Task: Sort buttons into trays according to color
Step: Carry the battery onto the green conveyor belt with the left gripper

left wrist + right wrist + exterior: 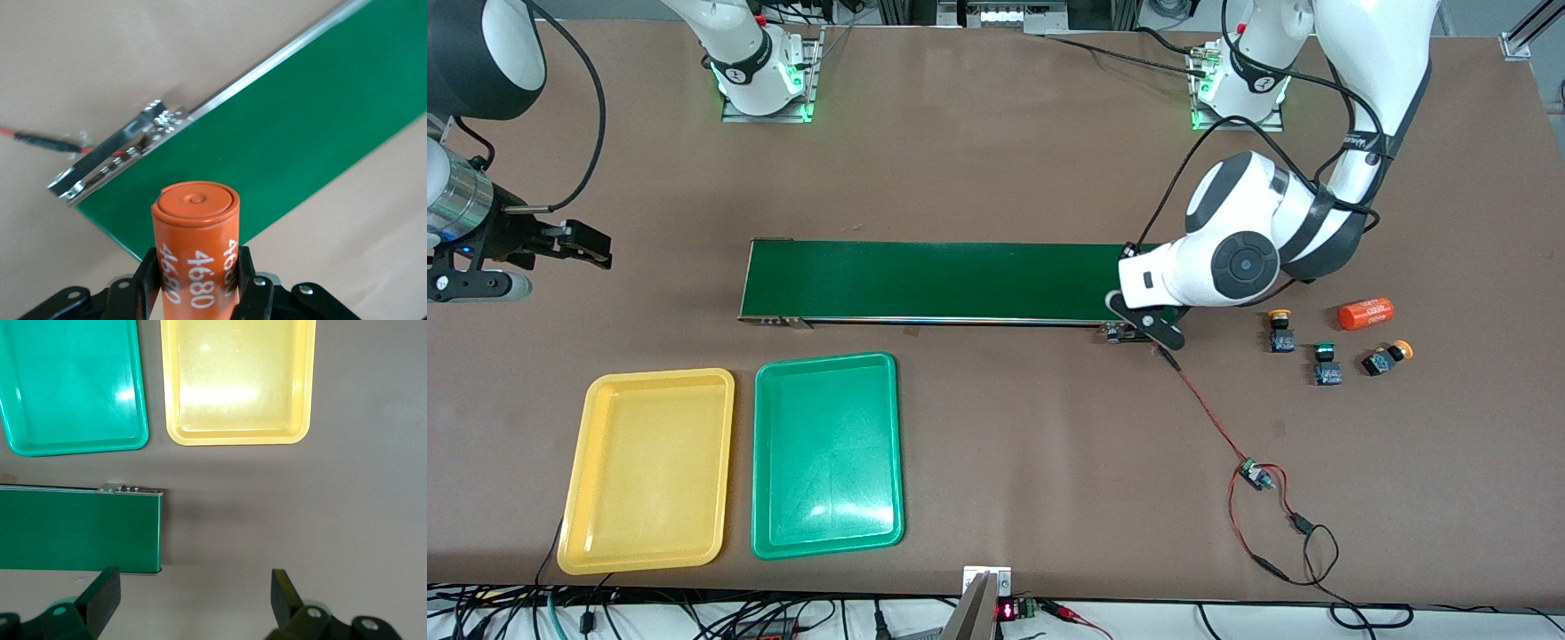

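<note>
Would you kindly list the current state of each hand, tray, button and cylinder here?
Left hand: shut on an orange cylinder, over the belt end.
Right hand: open, empty, waiting.
Yellow tray: empty.
Green tray: empty.
Three buttons: unsorted on the table.
Second orange cylinder: lying on its side.

Trays, yellow (649,471) and green (827,455): glossy smooth plastic. Belt (934,281): matt dark green, shiny metal edge rail. Table (1005,133): matt brown. Orange cylinder (197,247): smooth, slight sheen.
</note>
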